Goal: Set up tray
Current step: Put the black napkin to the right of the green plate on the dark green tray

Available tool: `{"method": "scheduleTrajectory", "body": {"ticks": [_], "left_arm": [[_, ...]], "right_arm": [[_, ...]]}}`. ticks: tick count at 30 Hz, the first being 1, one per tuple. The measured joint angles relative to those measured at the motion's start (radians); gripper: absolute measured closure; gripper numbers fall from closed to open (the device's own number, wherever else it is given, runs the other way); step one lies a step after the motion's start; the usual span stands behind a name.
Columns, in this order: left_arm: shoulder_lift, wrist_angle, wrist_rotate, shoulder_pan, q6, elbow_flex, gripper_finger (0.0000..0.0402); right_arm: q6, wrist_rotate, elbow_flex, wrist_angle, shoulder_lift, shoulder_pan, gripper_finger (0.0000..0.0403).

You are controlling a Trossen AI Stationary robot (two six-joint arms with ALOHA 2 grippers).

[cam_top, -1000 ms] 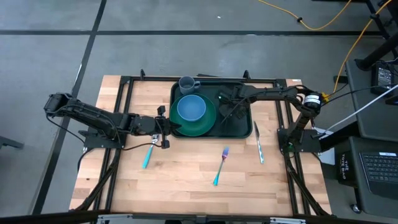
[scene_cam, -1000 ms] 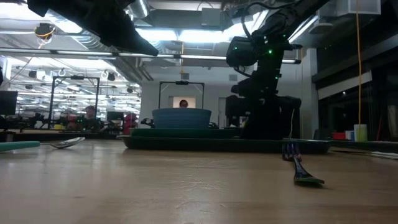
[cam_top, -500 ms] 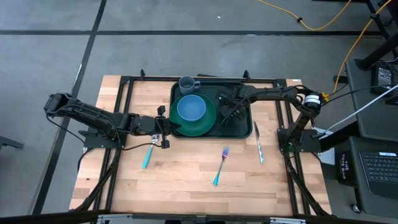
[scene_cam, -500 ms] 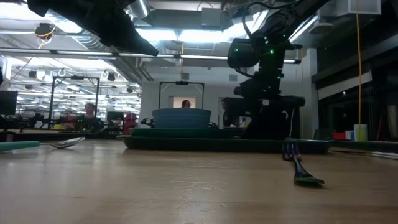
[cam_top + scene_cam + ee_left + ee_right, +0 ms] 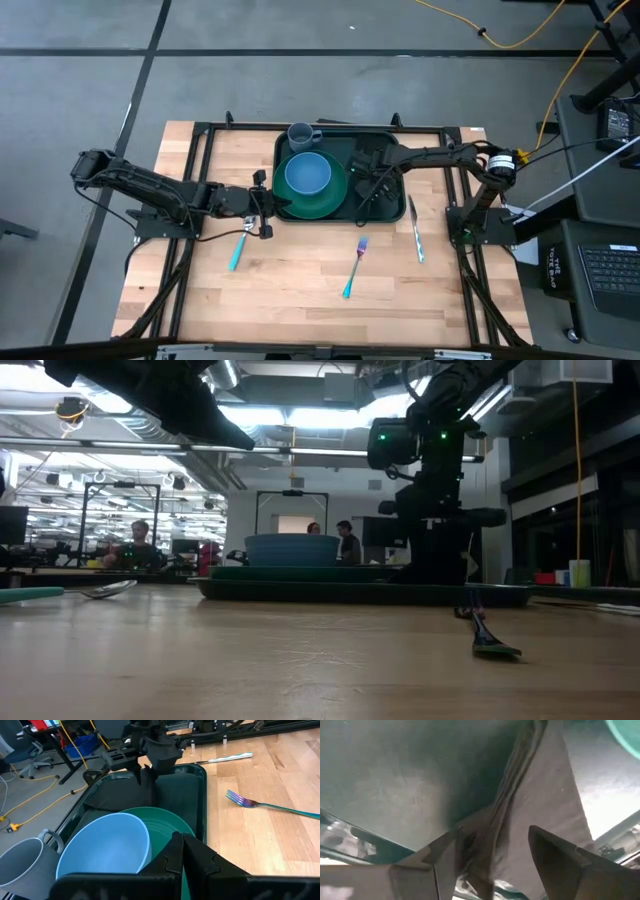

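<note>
1. The tray [image 5: 385, 200] is seen on the far half of the table [image 5: 300, 290], near the middle; it lies flat, with its rim up.
2. A green plate [image 5: 330, 197] is set in the tray's left part; a blue bowl [image 5: 307, 174] stands on the plate; a grey mug [image 5: 301, 135] stands in the tray's far left corner, touching the plate's far edge or just beside it.
3. A dark napkin [image 5: 175, 795] is spread in the tray's right part, beside the plate; folds are seen in it in the right wrist view.
4. The right gripper [image 5: 364, 186] is held over the napkin, inside the tray; its fingers [image 5: 560, 860] are seen apart, with the cloth between and under them; nothing is clamped.
5. The left gripper [image 5: 266, 204] is held well above the plate's left rim; its fingers [image 5: 190, 855] are pressed together; the rim is not touched.
6. Off the tray, three pieces are laid on the wood: a spoon [image 5: 238, 248] with a teal handle near the left gripper; a fork [image 5: 356, 266] in front of the tray; a knife [image 5: 415, 228] just right of the tray.
7. In the low view, people [image 5: 345, 545] are seen in the room behind the table.
</note>
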Motion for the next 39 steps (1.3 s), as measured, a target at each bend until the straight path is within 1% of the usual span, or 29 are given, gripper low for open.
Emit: {"method": "scheduleTrajectory", "body": {"ticks": [4, 7, 11, 16, 23, 25, 29, 34, 37, 39], "left_arm": [[0.000, 0.000, 0.000, 0.000, 0.000, 0.000, 0.0397], [0.000, 0.000, 0.000, 0.000, 0.000, 0.000, 0.0399], [0.000, 0.000, 0.000, 0.000, 0.000, 0.000, 0.0400], [0.000, 0.000, 0.000, 0.000, 0.000, 0.000, 0.0396], [0.000, 0.000, 0.004, 0.000, 0.000, 0.000, 0.0400], [0.000, 0.000, 0.008, 0.000, 0.000, 0.000, 0.0400], [0.000, 0.000, 0.008, 0.000, 0.000, 0.000, 0.0397], [0.000, 0.000, 0.002, 0.000, 0.007, 0.000, 0.0400], [0.000, 0.000, 0.003, 0.007, 0.061, 0.000, 0.0399], [0.000, -0.001, 0.026, 0.020, 0.104, 0.000, 0.0399]], "right_arm": [[-0.001, 0.000, 0.000, -0.003, 0.000, 0.022, 0.0184], [0.002, 0.000, 0.000, -0.003, 0.000, 0.035, 0.0200], [0.036, -0.009, 0.000, -0.005, 0.000, 0.048, 0.0237], [0.082, -0.087, 0.000, -0.013, 0.000, 0.052, 0.0284], [0.115, -0.094, 0.000, -0.008, 0.000, 0.052, 0.0337], [0.153, -0.094, 0.000, 0.017, 0.000, 0.052, 0.0352], [0.290, -0.088, 0.000, 0.116, 0.000, 0.050, 0.0393], [0.390, -0.127, 0.000, 0.186, 0.002, 0.044, 0.0397], [0.397, -0.128, -0.012, 0.213, 0.004, 0.045, 0.0398], [0.415, -0.128, -0.035, 0.254, 0.011, 0.045, 0.0399]]}}
